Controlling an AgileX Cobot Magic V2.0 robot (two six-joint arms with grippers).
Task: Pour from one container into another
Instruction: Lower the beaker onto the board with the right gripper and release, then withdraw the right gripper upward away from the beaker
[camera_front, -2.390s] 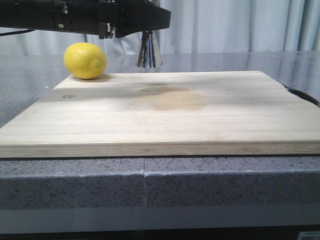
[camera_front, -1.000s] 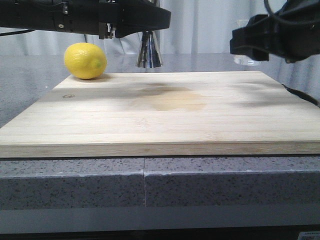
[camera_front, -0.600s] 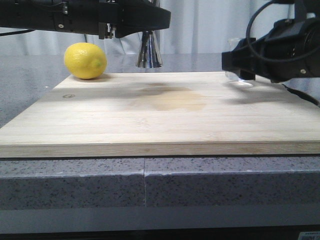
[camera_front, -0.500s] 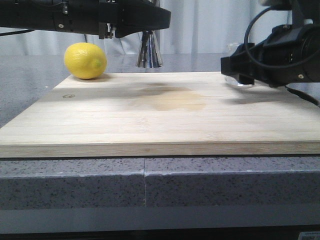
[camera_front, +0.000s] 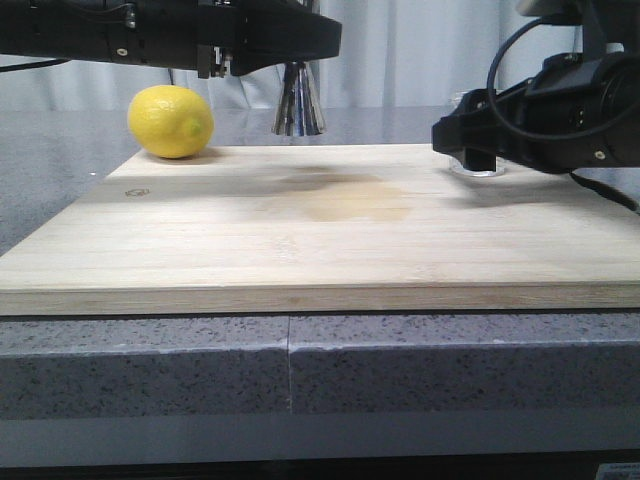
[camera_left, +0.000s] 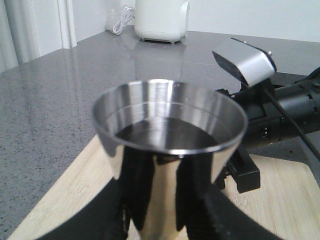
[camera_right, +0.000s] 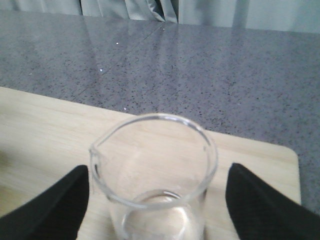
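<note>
The steel jigger (camera_left: 170, 150) hangs upright above the back of the wooden board, with my left gripper (camera_left: 170, 220) shut on its waist; dark liquid shows inside its cup. In the front view the jigger (camera_front: 298, 100) hangs under the left gripper (camera_front: 285, 45), right of the lemon. The clear glass beaker (camera_right: 155, 170) stands on the board between the fingers (camera_right: 50, 200) of my right gripper (camera_right: 157, 210), which is open with a gap on each side. Its base (camera_front: 478, 170) shows under the right gripper (camera_front: 478, 135) at the board's back right.
A yellow lemon (camera_front: 171, 121) lies at the back left corner of the cutting board (camera_front: 320, 240). A damp stain (camera_front: 345, 200) marks the board's middle. A white appliance (camera_left: 162, 20) stands far off on the grey counter (camera_right: 200, 60).
My right arm has come in from above with the beaker and sunk. The beaker now rests on the board. The left arm and jigger have stayed put.
</note>
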